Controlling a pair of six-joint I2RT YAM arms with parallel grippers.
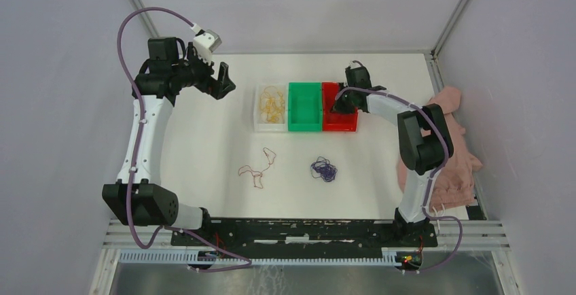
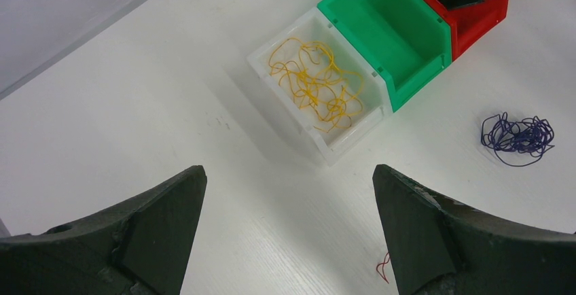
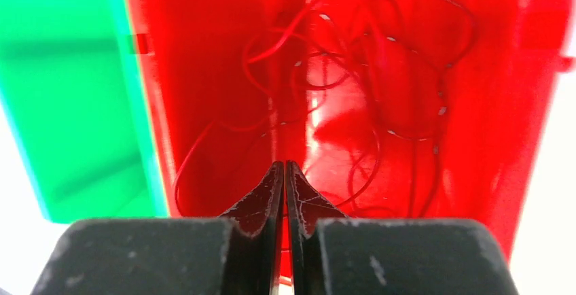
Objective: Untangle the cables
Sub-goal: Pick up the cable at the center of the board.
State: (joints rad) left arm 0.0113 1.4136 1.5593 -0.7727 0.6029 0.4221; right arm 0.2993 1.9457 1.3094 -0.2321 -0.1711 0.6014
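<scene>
A yellow cable [image 1: 272,105] [image 2: 316,84] lies bundled in the white bin [image 1: 258,115]. Red cable [image 3: 353,71] loops inside the red bin [image 1: 339,127] [image 3: 516,105]. My right gripper [image 1: 339,105] [image 3: 285,164] hangs just over that bin, its jaws pressed together with only a hairline gap and no strand visibly pinched. A thin red cable [image 1: 257,169] [image 2: 384,268] lies loose on the table. A dark purple cable [image 1: 324,168] [image 2: 517,137] sits in a small tangle to its right. My left gripper [image 1: 221,81] [image 2: 286,172] hovers wide open left of the bins, holding nothing.
A green bin [image 1: 304,107] [image 2: 387,23] stands between the white and red bins, with nothing in it. A pink cloth [image 1: 448,152] lies along the table's right edge behind the right arm. A black rail [image 1: 299,230] runs along the near edge.
</scene>
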